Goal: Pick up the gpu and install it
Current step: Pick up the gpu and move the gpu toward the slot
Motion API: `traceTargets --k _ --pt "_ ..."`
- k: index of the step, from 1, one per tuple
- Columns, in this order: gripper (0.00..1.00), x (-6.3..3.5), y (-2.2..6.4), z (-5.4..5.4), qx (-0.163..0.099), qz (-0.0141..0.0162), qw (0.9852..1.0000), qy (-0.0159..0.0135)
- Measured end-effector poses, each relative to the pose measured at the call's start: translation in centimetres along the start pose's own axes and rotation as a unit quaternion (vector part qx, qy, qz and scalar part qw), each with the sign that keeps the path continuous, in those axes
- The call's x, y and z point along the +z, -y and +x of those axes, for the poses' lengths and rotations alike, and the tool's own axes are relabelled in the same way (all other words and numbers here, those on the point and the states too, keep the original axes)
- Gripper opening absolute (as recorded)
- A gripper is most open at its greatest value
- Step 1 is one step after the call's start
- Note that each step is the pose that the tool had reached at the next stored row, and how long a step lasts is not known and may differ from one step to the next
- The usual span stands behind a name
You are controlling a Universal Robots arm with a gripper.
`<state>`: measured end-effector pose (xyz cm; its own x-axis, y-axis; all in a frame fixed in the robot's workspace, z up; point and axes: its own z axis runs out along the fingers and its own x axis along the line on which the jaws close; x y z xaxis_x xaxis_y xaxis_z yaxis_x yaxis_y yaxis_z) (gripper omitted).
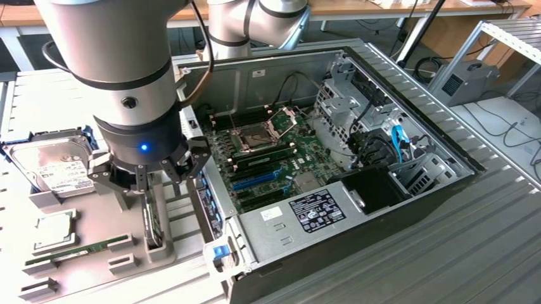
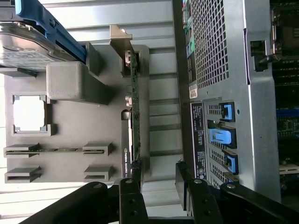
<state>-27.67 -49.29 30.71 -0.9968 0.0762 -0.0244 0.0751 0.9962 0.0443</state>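
Observation:
The gpu [image 1: 154, 218] stands on its edge in a slot of the grey holder tray [image 1: 93, 209], at the exterior view's left beside the open computer case [image 1: 397, 209]. From above it appears as a thin green board edge [image 2: 135, 116] with its silver bracket at the far end. My gripper [image 1: 159, 189] hangs just above the card, open, with nothing between the fingers. In the wrist view the gripper [image 2: 158, 184] has two black fingertips [image 2: 132, 186] standing apart, and the card's near end lies close to one of them.
The tray also holds a silver hard drive [image 1: 55, 168], a processor chip [image 1: 55, 229] and a green memory stick [image 1: 80, 248]. Inside the case, the motherboard [image 1: 270, 149] has blue slots [image 1: 258, 180]. The case's rear wall [image 2: 224, 56] stands close beside the card.

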Motion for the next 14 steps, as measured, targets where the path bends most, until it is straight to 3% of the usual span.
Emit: traceTargets --k 14 --pt "0.42 0.60 0.03 0.01 0.000 0.0000 1.0000 0.0000"
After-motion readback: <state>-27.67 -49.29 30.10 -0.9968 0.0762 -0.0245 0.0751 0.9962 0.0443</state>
